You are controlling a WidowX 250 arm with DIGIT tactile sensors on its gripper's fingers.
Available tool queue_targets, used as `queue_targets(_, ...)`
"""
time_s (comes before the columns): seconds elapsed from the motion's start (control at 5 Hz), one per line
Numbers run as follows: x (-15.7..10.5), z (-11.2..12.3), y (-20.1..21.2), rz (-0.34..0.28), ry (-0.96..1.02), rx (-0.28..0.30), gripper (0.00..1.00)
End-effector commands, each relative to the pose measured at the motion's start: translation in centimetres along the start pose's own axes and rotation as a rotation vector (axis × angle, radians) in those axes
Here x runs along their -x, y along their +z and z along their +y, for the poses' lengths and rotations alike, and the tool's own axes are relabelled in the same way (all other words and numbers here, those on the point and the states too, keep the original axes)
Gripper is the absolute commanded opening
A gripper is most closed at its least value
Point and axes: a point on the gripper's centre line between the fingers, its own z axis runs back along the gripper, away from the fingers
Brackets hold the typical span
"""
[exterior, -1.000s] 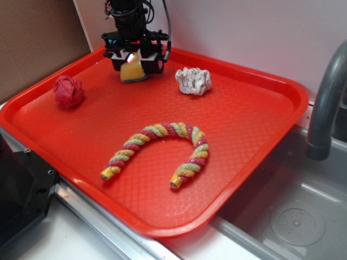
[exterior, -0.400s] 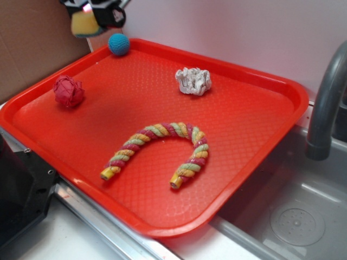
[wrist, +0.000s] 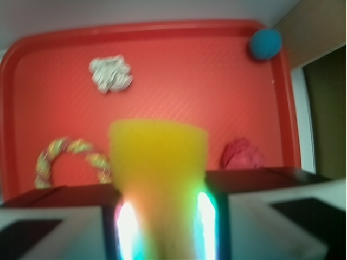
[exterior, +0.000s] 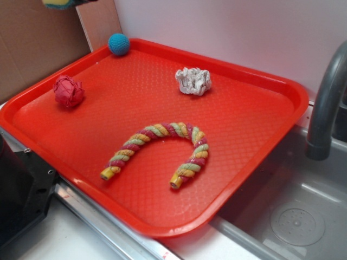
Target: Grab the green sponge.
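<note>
The green sponge (wrist: 158,162) shows as a yellow foam block filling the middle of the wrist view, pinched between the two fingers of my gripper (wrist: 162,227), which is shut on it. Its green face does not show there. In the exterior view only the sponge's lower edge (exterior: 60,4) peeks in at the top left corner, high above the red tray (exterior: 260,108); the gripper itself is out of that frame.
On the tray lie a teal knitted ball (exterior: 119,44) at the back corner, a red crumpled ball (exterior: 68,91) at the left, a white wrinkly lump (exterior: 193,81), and a curved multicoloured rope (exterior: 162,146). A grey faucet (exterior: 325,103) and sink stand at the right.
The gripper has lifted the sponge off the tray's back area and carried it up and left, nearly out of the exterior view. The teal ball, hidden before, now shows.
</note>
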Motion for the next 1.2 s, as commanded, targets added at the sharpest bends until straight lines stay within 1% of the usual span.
queue_targets(0.0,0.0,1.1,2.2,-0.070,-0.013,0.020,0.00)
queue_targets(0.8,-0.4,1.1,1.0,-0.063,-0.011,0.010,0.00)
queue_targets(1.0,-0.6,1.2,0.6,-0.051,-0.004,0.004,0.00)
